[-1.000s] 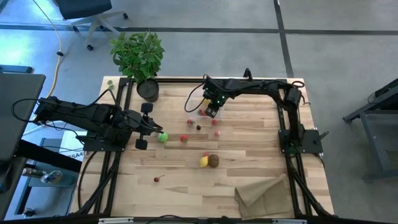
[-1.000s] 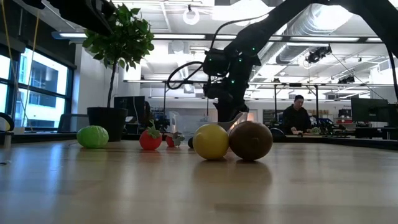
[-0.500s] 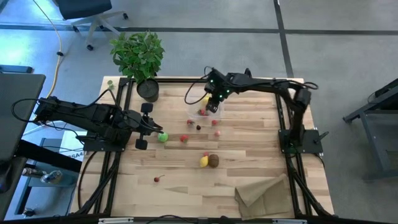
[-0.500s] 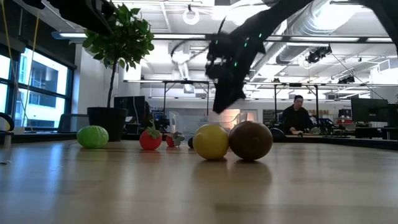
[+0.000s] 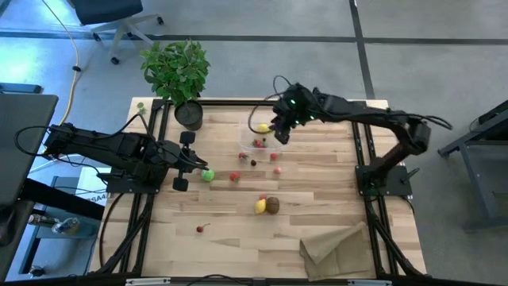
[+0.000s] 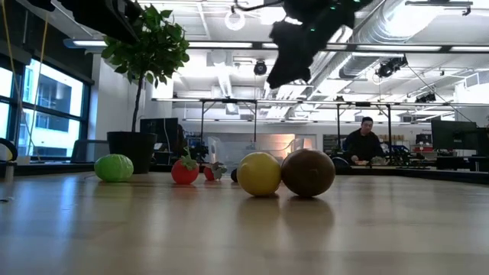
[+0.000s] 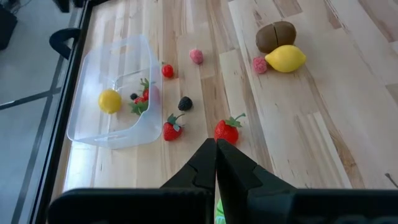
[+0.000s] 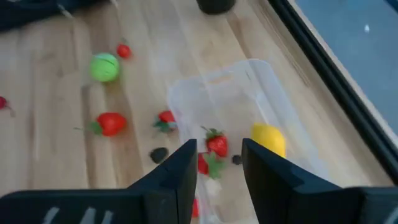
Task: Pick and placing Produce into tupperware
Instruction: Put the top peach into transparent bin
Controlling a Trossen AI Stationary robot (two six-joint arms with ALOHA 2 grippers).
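High view: lemon (image 5: 260,206) and kiwi (image 5: 272,205) touching, near the table's middle, between the arms.
Left gripper (image 5: 190,161) pressed together beside lime (image 5: 207,175); right gripper (image 5: 280,133) spread, empty, over tub (image 5: 251,133) holding a lemon and berries.

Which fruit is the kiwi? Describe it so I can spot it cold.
Start at the wooden table in the high view and go to its middle, toward the paper bag. Two fruits touch there: the kiwi is the dull brown one, beside the bright yellow lemon.
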